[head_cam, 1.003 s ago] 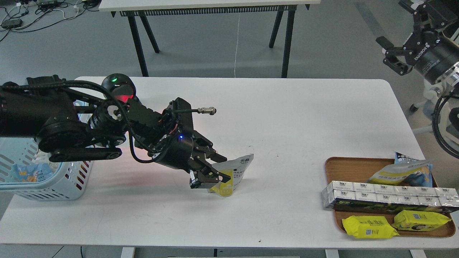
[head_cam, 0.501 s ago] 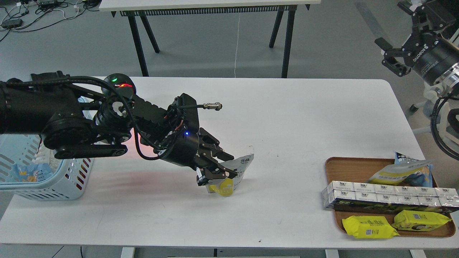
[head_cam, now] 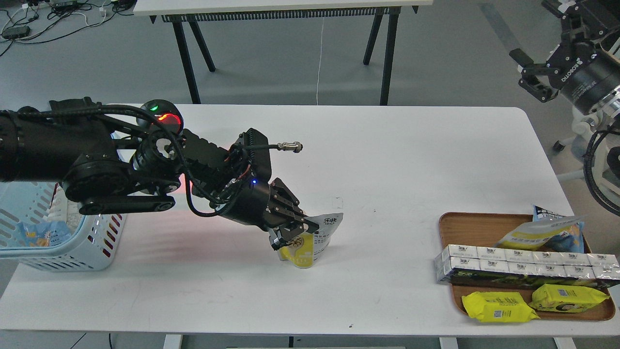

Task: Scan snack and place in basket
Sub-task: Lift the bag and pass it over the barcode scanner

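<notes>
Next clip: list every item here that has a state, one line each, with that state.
Left hand: closed on the snack pouch.
Right hand: open, raised off the table's right side.
Snack pouch: upright on the white table, gripped.
Basket: upright, some items inside.
Scanner: red and green lights on.
Brown tray: loaded with packs.

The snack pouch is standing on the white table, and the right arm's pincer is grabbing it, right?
Not quite. It is the left arm's pincer that is closed on the snack pouch, which stands on the white table. The right arm's pincer is up in the air at the far right, away from the pouch. The head view shows this.
</notes>
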